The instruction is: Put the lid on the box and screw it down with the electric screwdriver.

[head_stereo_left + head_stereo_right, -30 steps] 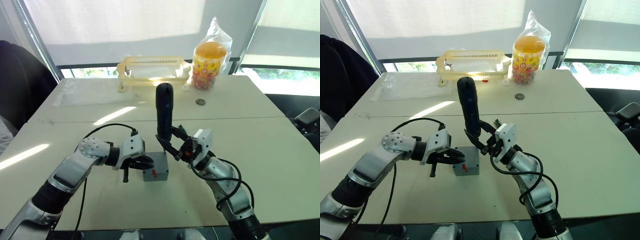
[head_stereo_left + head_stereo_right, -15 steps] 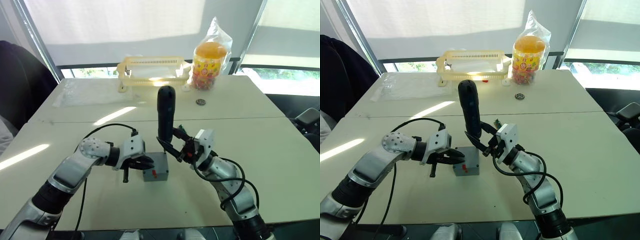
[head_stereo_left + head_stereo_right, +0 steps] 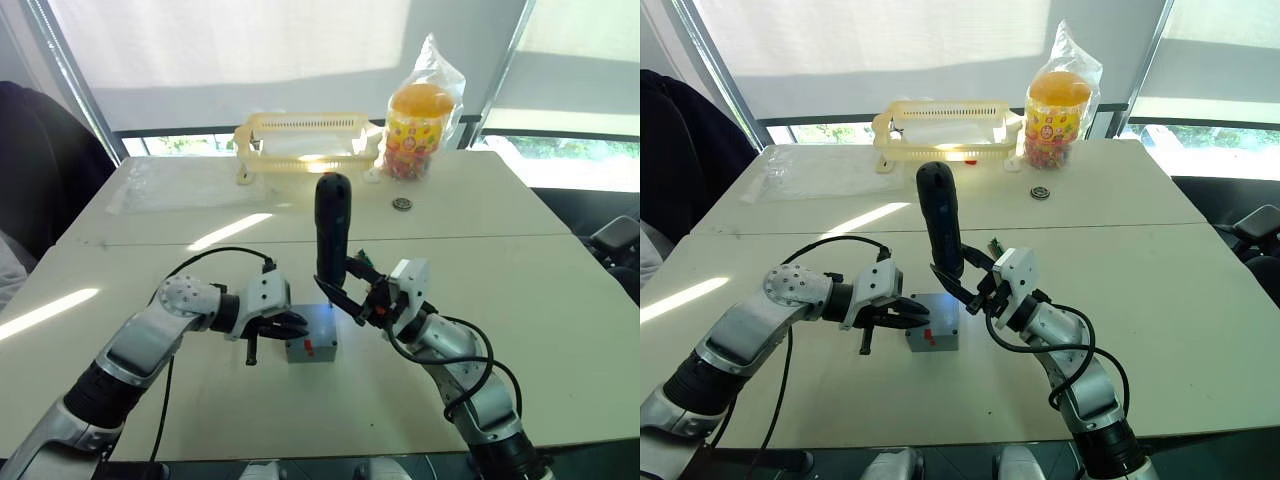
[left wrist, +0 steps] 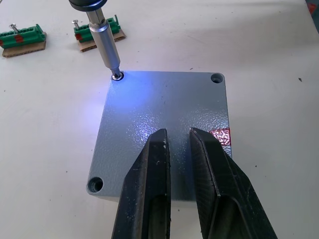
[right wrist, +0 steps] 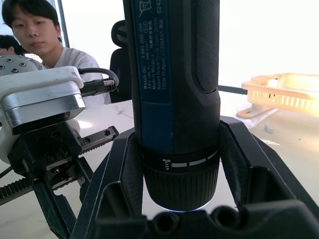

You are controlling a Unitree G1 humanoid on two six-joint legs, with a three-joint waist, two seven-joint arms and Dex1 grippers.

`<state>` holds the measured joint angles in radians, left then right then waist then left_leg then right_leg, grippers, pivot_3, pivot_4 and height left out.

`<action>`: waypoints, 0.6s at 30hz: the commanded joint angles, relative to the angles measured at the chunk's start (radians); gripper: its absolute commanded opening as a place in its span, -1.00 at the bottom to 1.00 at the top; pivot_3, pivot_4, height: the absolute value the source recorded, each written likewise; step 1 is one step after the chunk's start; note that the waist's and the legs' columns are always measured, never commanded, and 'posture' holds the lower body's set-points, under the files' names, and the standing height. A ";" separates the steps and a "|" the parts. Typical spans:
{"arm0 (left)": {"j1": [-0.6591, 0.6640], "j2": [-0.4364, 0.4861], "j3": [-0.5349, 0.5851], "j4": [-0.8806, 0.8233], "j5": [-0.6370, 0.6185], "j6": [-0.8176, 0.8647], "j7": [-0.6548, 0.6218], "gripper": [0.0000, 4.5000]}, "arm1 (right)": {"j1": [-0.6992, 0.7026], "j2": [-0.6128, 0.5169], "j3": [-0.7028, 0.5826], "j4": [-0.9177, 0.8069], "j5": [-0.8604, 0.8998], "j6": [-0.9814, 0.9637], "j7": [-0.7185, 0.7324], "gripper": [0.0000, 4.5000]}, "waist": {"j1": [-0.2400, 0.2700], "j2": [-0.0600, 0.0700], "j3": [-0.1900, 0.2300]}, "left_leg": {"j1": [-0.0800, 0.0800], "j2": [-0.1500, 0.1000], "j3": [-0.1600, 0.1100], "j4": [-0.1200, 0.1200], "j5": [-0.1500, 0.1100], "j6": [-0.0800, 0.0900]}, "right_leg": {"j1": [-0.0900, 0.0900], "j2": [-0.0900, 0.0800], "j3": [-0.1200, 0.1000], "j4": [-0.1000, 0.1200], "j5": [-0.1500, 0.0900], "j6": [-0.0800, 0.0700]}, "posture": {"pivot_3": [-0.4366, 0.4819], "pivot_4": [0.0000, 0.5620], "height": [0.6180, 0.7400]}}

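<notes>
The grey box (image 3: 312, 342) stands on the table with the lid (image 4: 164, 109) lying flat on top, a red mark (image 4: 221, 134) on one side. My left gripper (image 4: 177, 133) rests its shut fingers on the lid, nothing between them. My right gripper (image 3: 362, 298) is shut on the electric screwdriver (image 3: 331, 230), which stands upright over the box. Its metal bit (image 4: 104, 42) sits in one corner hole of the lid, and a blue light glows on the lid around it. Two other corner holes show open.
A yellow slotted basket (image 3: 300, 140) and a bagged snack jar (image 3: 420, 125) stand at the table's far edge, a small round object (image 3: 401, 204) in front of them. Two green plastic pieces (image 4: 22, 40) lie just beyond the box. A person (image 5: 37, 30) sits behind the table.
The screwdriver has come down slightly and shifted a little right, its bit now in the lid's corner hole with a blue glow on the lid. The left gripper has stayed put.
</notes>
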<state>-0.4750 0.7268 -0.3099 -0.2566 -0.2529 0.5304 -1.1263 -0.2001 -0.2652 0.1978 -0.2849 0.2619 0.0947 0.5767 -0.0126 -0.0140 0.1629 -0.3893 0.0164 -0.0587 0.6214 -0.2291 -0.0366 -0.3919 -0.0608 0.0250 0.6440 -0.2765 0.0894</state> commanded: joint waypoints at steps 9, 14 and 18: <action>0.027 0.006 -0.042 0.030 0.036 0.016 0.001 -0.70 | 0.063 -0.001 0.012 0.125 -0.026 0.044 -0.010 -0.21 | -0.001 0.001 -0.005 | 0.000 0.000 0.000 -0.001 0.000 0.000 | 0.000 0.000 0.000 -0.002 0.000 0.000 | -0.05 -0.47 1.00; 0.027 0.004 -0.042 0.032 0.038 0.015 0.002 -0.70 | 0.071 0.013 0.012 0.147 -0.007 0.059 -0.009 -0.21 | -0.001 0.001 -0.008 | 0.003 0.000 0.000 -0.006 0.000 0.000 | 0.003 -0.001 0.000 -0.008 0.000 0.001 | -0.05 -0.47 1.00; 0.031 0.005 -0.042 0.029 0.038 0.016 0.004 -0.70 | 0.078 0.011 0.023 0.147 -0.006 0.058 -0.005 -0.21 | -0.001 0.001 -0.009 | 0.003 0.000 0.000 -0.007 0.000 0.000 | 0.003 -0.002 0.000 -0.011 0.000 0.000 | -0.05 -0.47 1.00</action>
<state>-0.4715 0.7244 -0.3140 -0.2554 -0.2508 0.5305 -1.1248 -0.1858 -0.2366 0.2001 -0.2505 0.2883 0.0804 0.5704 -0.0137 -0.0132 0.1540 -0.3862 0.0166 -0.0588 0.6138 -0.2292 -0.0368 -0.3890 -0.0626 0.0246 0.6323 -0.2763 0.0891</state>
